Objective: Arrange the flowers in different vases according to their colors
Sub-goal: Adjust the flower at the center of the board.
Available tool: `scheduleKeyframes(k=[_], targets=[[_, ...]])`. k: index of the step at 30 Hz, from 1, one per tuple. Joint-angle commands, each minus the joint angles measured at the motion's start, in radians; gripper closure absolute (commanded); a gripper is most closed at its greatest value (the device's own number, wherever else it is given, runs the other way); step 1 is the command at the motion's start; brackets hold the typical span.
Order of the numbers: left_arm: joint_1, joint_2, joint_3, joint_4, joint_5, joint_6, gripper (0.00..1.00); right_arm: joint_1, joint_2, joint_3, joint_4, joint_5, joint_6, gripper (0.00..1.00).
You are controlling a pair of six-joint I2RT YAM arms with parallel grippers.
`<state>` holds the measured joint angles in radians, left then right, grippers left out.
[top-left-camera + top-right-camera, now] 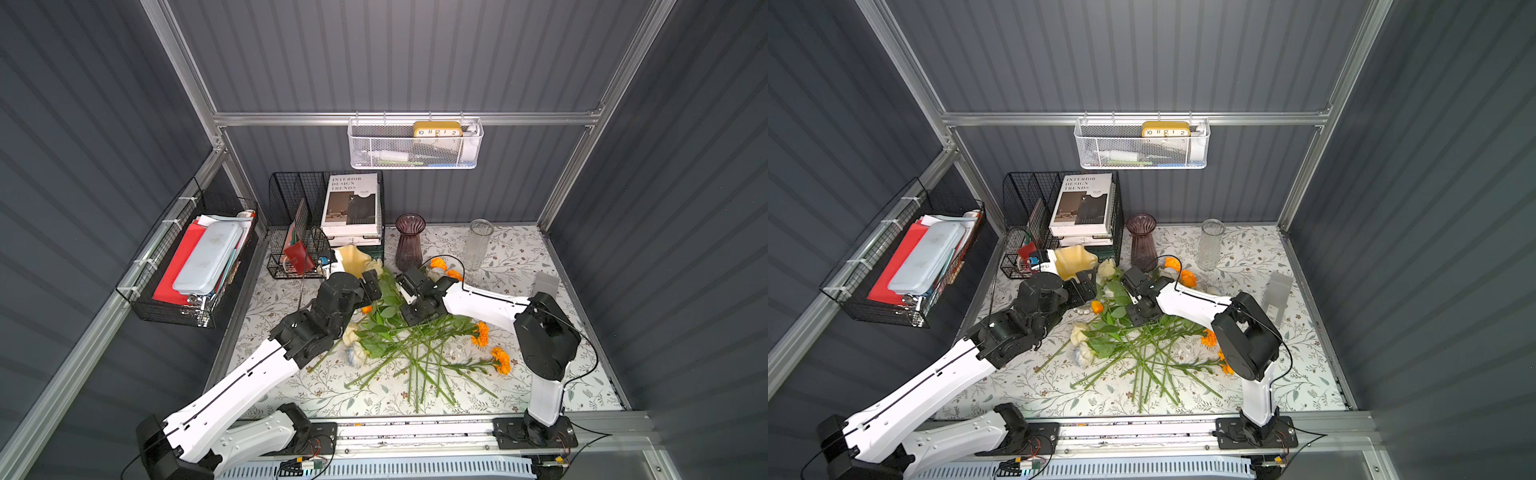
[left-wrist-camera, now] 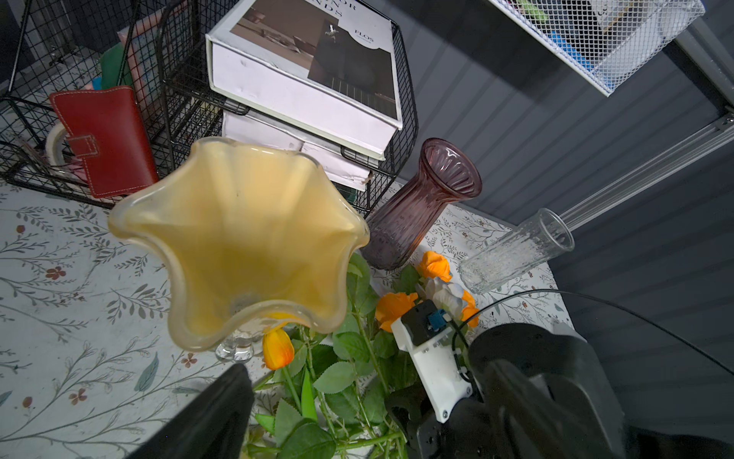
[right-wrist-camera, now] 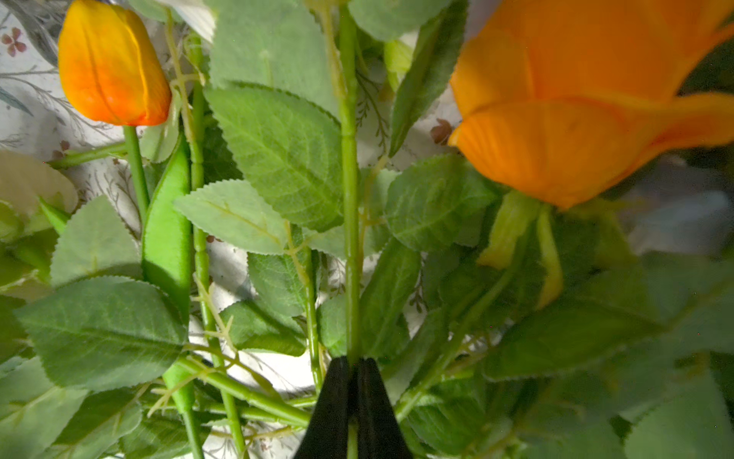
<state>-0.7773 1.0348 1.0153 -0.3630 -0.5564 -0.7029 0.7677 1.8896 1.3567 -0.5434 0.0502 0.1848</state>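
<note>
The table (image 1: 291,395) with the leafy cloth is the biggest thing. Almost all the flowers (image 1: 409,349) lie on it in one messy pile in the middle, and many of their stems point toward 6 o'clock. Three vases stand behind the pile: the yellow vase (image 1: 351,257) at 11 o'clock, the purple vase (image 1: 409,243) at 12 o'clock and the clear vase (image 1: 478,245) at 1 o'clock. All three look empty, so I think the job has only just begun. Every flower has yet to go into a vase with others of its color. The left claw (image 1: 371,286) is wide open with nothing in it, just beside the yellow vase, at about 11 o'clock from the pile. The right claw (image 3: 353,365) is pinched tight on one thin green stem (image 3: 349,190) at the far edge of the pile, near 12 o'clock. I cannot tell which flower head sits on that stem.
</note>
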Motion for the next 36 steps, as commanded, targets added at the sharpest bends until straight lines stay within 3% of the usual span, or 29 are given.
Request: scheduleKeyframes(k=[1,8,13,32,36], targets=[[0.002,-0.013,-0.012,-0.021,-0.021,-0.006,0.04,-0.005,-0.103,0.039,-0.045,0.043,-0.034,1.00],[0.003,-0.009,-0.028,-0.004,-0.021,-0.009,0.04,-0.015,-0.238,0.063,-0.137,0.086,-0.071,1.00],[0.004,0.006,-0.020,-0.001,-0.023,-0.001,0.03,-0.043,-0.299,0.009,-0.069,0.048,-0.075,1.00],[0.003,-0.004,-0.038,-0.010,-0.043,0.005,0.03,-0.104,-0.041,0.047,-0.006,-0.089,-0.026,1.00],[0.003,-0.010,-0.047,-0.011,-0.048,0.006,0.03,-0.107,-0.023,0.044,-0.002,-0.101,-0.027,0.79]])
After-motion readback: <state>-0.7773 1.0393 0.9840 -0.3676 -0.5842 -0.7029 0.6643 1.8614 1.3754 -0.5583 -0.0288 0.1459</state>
